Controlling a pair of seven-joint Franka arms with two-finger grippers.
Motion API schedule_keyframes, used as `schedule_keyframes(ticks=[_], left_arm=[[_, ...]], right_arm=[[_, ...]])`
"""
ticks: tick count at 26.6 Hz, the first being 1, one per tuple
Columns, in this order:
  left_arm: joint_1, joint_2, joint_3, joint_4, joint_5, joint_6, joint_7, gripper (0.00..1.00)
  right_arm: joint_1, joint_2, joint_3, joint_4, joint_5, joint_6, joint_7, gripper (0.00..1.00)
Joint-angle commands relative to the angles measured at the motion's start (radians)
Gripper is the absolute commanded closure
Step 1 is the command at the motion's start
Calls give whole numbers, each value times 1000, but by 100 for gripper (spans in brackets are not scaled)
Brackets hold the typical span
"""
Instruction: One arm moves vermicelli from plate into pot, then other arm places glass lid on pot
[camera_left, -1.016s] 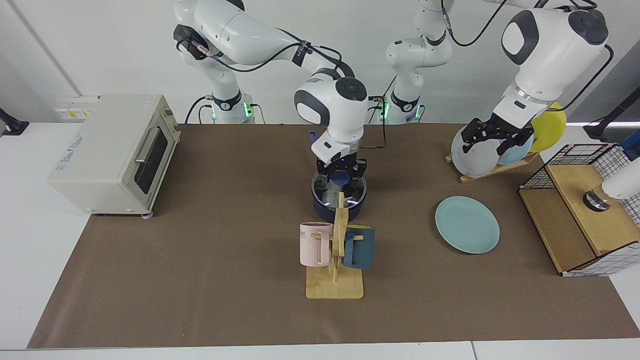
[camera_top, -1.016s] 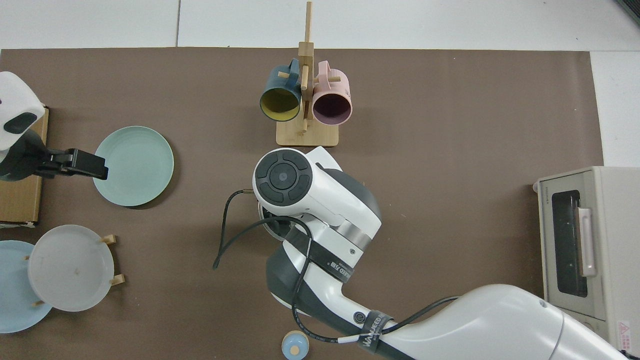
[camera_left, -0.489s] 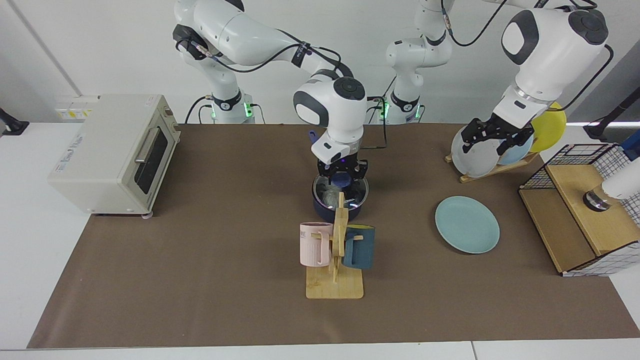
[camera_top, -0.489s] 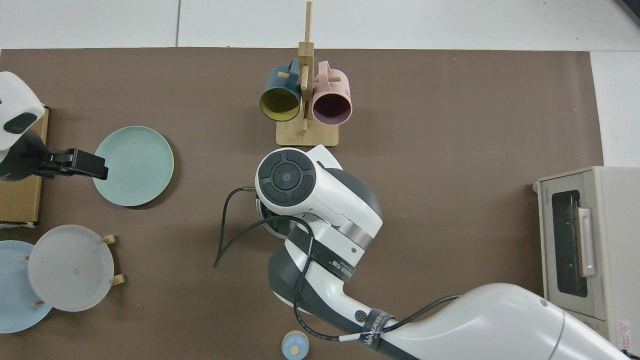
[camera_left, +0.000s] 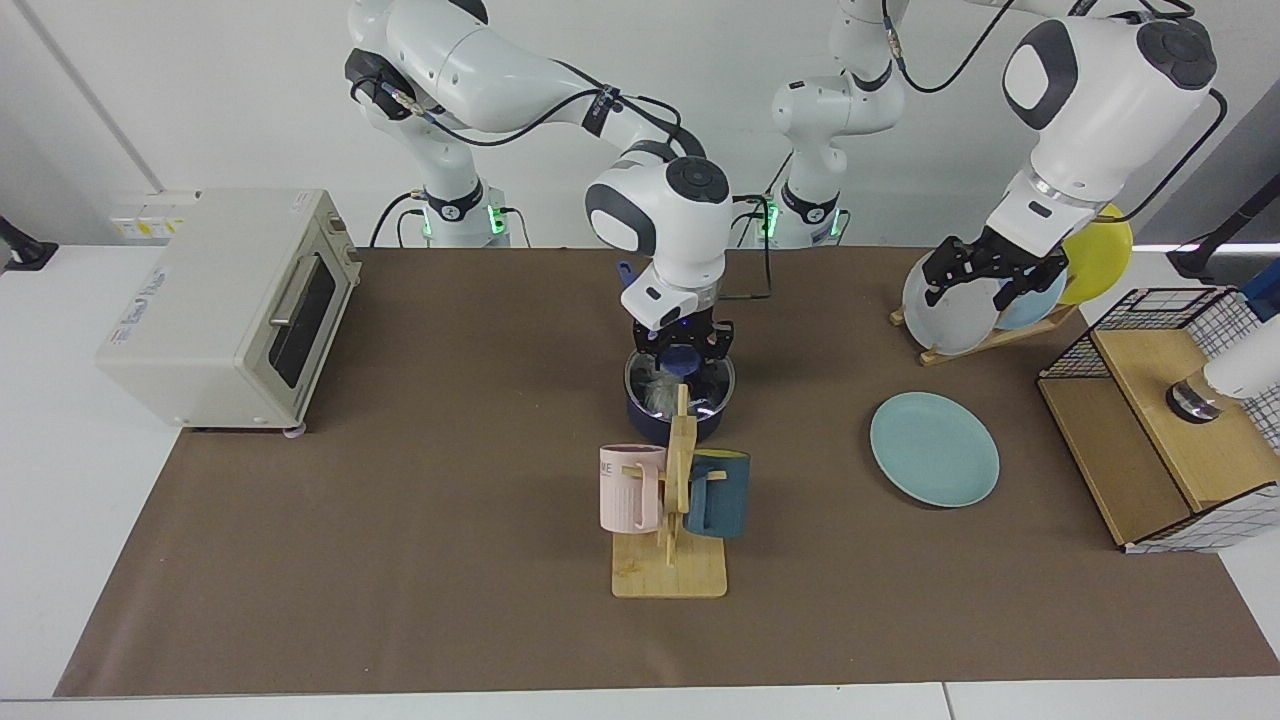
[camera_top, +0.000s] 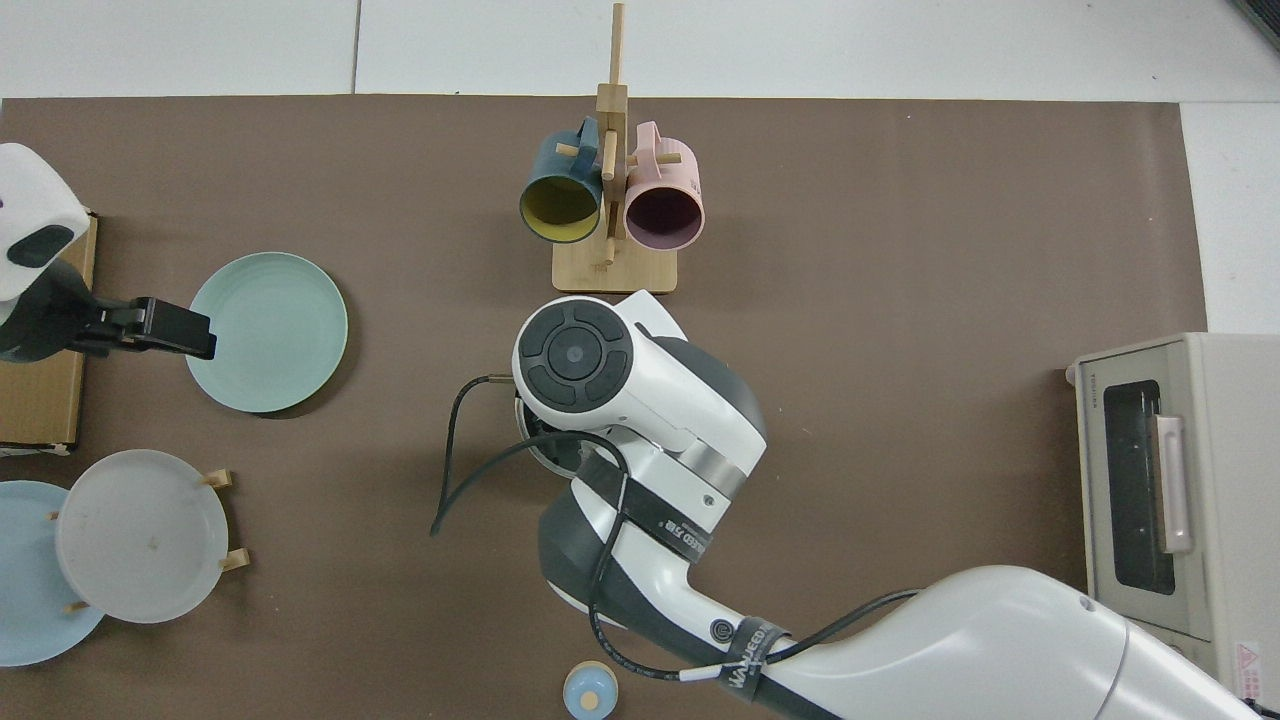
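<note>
The round clear glass lid with metal rim and blue centre knob (camera_left: 681, 371) is now sitting level on the small dark navy saucepan (camera_left: 680, 412), as it was a second ago. The fluffy white vermicelli bundle (camera_left: 659, 386) is showing through the glass, inside the pot. The round flat teal-green plate (camera_left: 934, 448) is lying bare on the brown-covered counter (camera_left: 400, 520), well apart from the pot.

The right claw (camera_left: 681, 346) is directly over the knob, its wrist at the same height as one second ago. Its fingers are standing either side of the knob, but whether they are gripping or have let go I cannot tell. In the top view the right arm's wrist is covering most of pot and lid.

The left claw (camera_left: 988, 272) is waiting raised in front of the upright plate rack (camera_left: 975, 335), its fingers spread and holding nothing, unmoved.

Judgement: both steps look essentially done; what remains is a release and a straight lift clear. A sideways pull could drag the lid off its seat.

The wooden mug stand (camera_left: 672, 520) is partly blocking the facing view of the pot.
</note>
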Motion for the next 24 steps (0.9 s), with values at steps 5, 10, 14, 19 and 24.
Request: schedule_keyframes(ticks=[5,10,14,19,24], left_arm=[[-10,-14,7,-7,8,1,-10,0],[-10,-14,7,-7,6,1,-10,0],[-10,-14,7,-7,6,2,-10,0],[-10,-14,7,-7,8,1,-10,0],[-9,-14,7,-7,8,1,-10,0]], right_arm=[[-21,-6,20,-17,-22,23,19,22],[-19,-6,21,-17,-22,23,19,14],[-15,-6,20,-10,-23,12,20,13],[-15,-18,20,2,-20,-21,22,7],[8,-55,20,55,-8,-103,22,2]])
